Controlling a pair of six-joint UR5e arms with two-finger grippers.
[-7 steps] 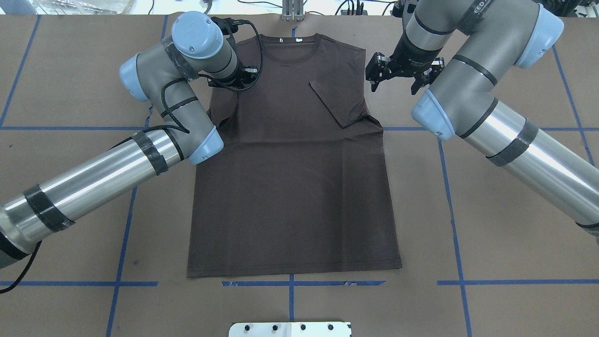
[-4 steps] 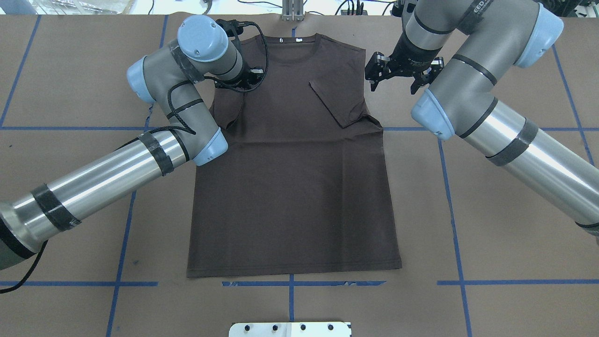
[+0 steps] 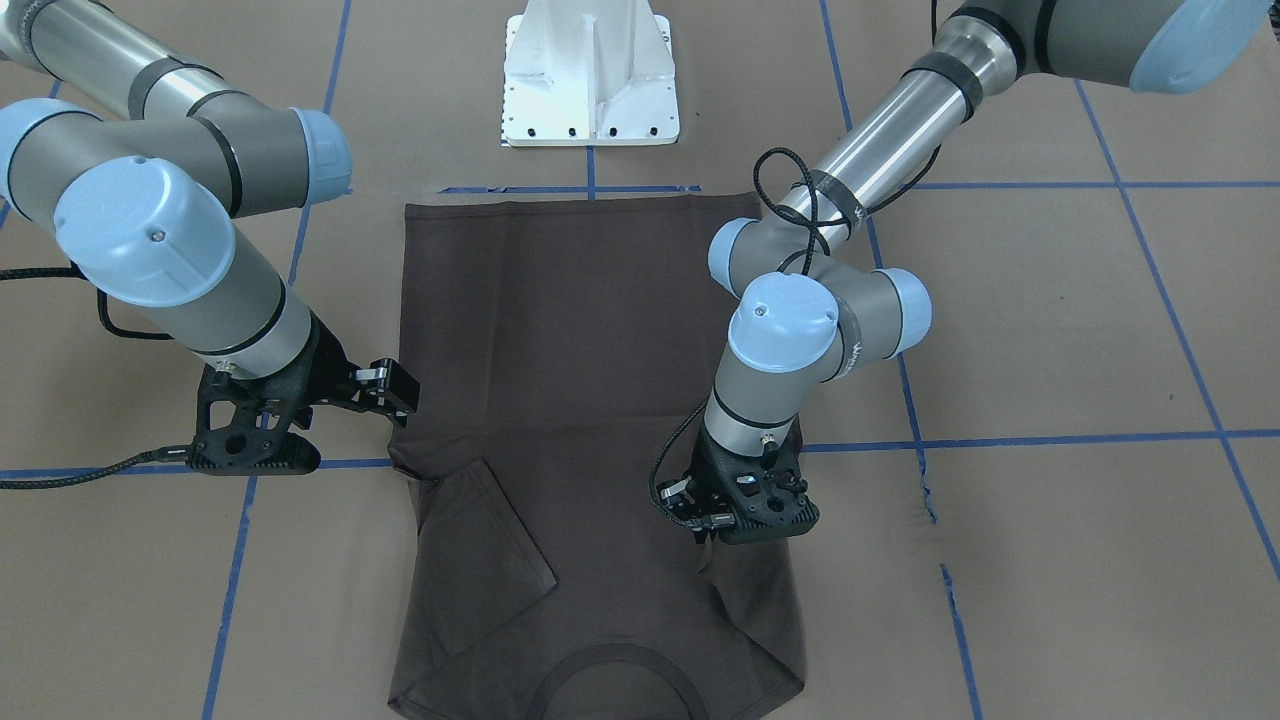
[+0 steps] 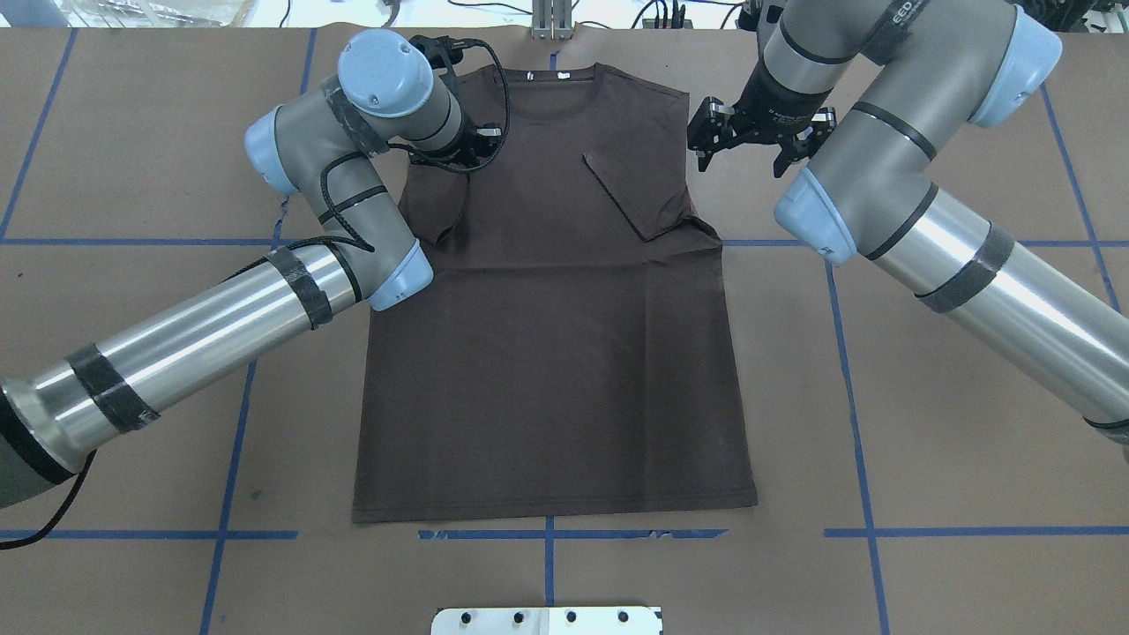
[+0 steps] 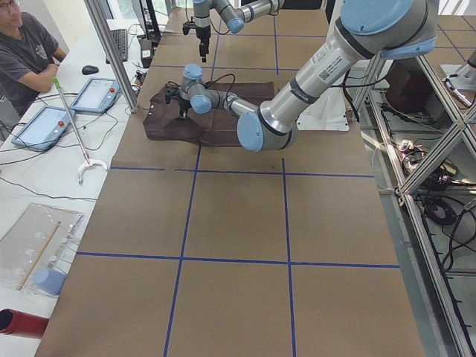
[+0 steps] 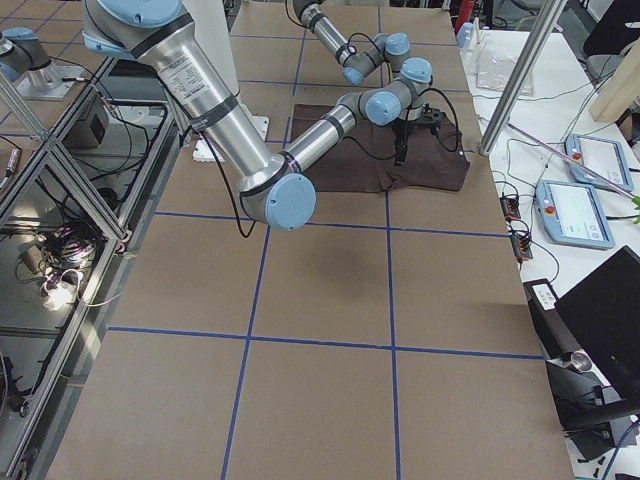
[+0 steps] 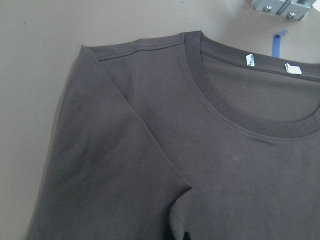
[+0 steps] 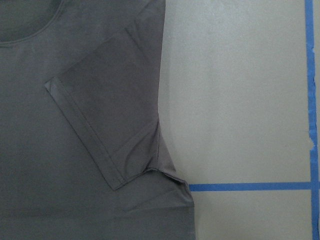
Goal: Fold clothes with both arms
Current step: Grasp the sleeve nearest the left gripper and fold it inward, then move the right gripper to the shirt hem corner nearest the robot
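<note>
the desk (image 4: 953, 476) is covered with plain brown paper, and blue tape lines (image 4: 851, 397) divide it into large squares. the t-shirt (image 4: 556, 353) lies flat in the middle of it. it is dark brown-grey, with the hem toward the robot and the collar (image 7: 221, 106) at the far edge. two small white labels (image 7: 250, 60) sit inside the neck. the right sleeve (image 4: 639, 194) is folded inward and lies on the chest. the left sleeve (image 4: 432, 198) is turned partly over the body of the shirt.

the left gripper (image 4: 472, 152) is low above this sleeve and its jaws are clenched on the cloth. in the front-facing view the fabric rises in a small peak up to them. the right gripper (image 4: 743, 163) hangs over bare paper just beside the shirt's right shoulder and does not touch it. its jaws are released, spread wide with nothing between them.

the white pedestal base (image 3: 590, 90) stands on the desk near the hem. an aluminium post (image 5: 111, 52) stands at the far long edge of the desk. behind it is a white side table (image 5: 44, 167) with two tablet-like control panels (image 5: 93, 95) and some cables, and a person (image 5: 26, 52) in a grey shirt sits there.
</note>
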